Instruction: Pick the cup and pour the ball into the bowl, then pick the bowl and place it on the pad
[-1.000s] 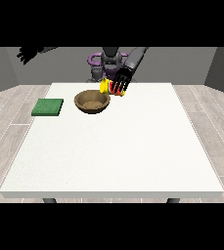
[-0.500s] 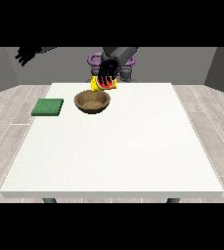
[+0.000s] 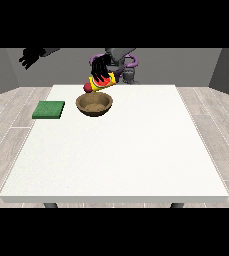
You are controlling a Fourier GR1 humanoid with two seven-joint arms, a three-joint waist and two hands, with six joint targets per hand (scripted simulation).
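Robot hand (image 3: 100, 68) grips tipped cup (image 3: 104, 83) above bowl (image 3: 94, 104).

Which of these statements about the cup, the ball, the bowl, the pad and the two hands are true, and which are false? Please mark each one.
1. The cup is tipped on its side above the bowl. True.
2. The green pad lies at the view's right of the bowl. False: it lies at the view's left of it.
3. The bowl stands on the pad. False: it stands on the white table, apart from the pad.
4. A red ball shows at the cup's mouth, over the bowl's rim. True.
5. The hand at the view's left holds the cup. False: it is raised off to the side, holding nothing; the other hand holds the cup.
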